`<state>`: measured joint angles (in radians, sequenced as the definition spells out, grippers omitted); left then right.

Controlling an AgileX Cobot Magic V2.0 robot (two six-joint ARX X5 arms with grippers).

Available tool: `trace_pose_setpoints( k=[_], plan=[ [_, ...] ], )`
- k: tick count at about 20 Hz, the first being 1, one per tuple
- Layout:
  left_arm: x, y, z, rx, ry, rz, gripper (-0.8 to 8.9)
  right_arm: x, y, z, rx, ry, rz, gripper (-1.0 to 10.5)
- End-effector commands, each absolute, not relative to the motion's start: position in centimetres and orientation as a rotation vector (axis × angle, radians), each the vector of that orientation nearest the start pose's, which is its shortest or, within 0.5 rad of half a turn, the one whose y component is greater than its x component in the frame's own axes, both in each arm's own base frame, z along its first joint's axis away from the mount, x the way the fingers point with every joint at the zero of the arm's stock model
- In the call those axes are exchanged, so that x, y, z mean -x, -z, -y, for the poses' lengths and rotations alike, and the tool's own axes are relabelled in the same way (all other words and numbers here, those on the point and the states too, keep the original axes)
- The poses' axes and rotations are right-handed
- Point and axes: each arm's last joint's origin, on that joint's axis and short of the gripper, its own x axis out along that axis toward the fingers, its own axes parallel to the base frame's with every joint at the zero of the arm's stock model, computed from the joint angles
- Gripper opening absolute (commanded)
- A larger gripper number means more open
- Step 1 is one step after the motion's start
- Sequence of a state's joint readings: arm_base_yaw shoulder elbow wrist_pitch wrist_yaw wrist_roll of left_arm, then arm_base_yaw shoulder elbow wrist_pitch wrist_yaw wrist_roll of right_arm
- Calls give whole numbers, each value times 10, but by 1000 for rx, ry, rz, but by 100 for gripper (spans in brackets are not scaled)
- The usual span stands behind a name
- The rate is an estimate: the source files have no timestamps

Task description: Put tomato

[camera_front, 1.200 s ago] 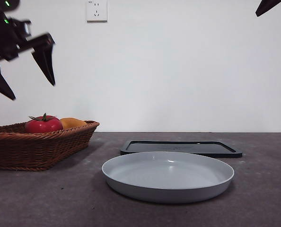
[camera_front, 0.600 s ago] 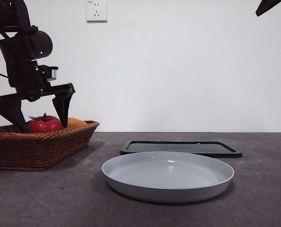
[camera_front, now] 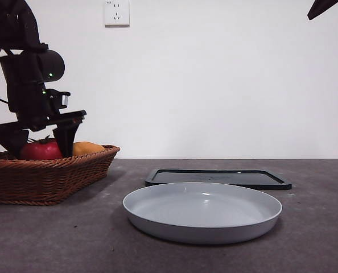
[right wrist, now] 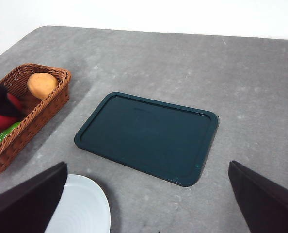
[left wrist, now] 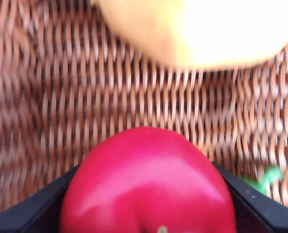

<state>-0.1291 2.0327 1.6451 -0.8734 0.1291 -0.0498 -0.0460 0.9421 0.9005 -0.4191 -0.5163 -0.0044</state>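
Since half a sec ago the left gripper (camera_front: 39, 142) dropped lower into the wicker basket (camera_front: 49, 173) and its jaws now sit either side of the tomato (camera_front: 40, 151); a sec ago it was still up high w/ jaws wide apart. Left wrist cam: both black jaws hug the tomato's sides, look like they're touching it; orange-yellow fruit (left wrist: 202, 29) just beyond it on the basket's weave. Tomato's still inside the basket, left end of the table; grey plate (camera_front: 202, 211) sits in front w/ dark green tray (right wrist: 146, 136) behind it; right gripper (right wrist: 149, 213) waits up high, jaws spread wide, holding nothing.
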Motion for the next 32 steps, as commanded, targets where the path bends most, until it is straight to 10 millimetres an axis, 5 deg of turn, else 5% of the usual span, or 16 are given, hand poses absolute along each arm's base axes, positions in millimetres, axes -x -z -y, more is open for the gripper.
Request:
trace_pose_setpoints(
  k=[1, 6, 10, 20, 26, 32],
  plan=[
    [-417, -229, 60, 69, 221, -1285, 280, -197, -330, -6, -109, -468, -427, 757],
    [-403, -282, 80, 126, 353, -1329, 280, -197, -330, -6, -109, -468, -427, 757],
    [-381, -307, 126, 54, 473, -1293, 280, -197, -330, -6, -109, -468, -428, 757],
    [-320, -308, 254, -175, 801, -1222, 280, -198, -331, -6, -103, -469, -406, 757],
    [-299, -301, 290, -282, 837, -1177, 280, -198, -332, -6, -103, -469, -406, 757],
    [-300, -258, 315, -345, 831, -1283, 280, -198, -331, -6, -104, -469, -406, 757]
  ],
)
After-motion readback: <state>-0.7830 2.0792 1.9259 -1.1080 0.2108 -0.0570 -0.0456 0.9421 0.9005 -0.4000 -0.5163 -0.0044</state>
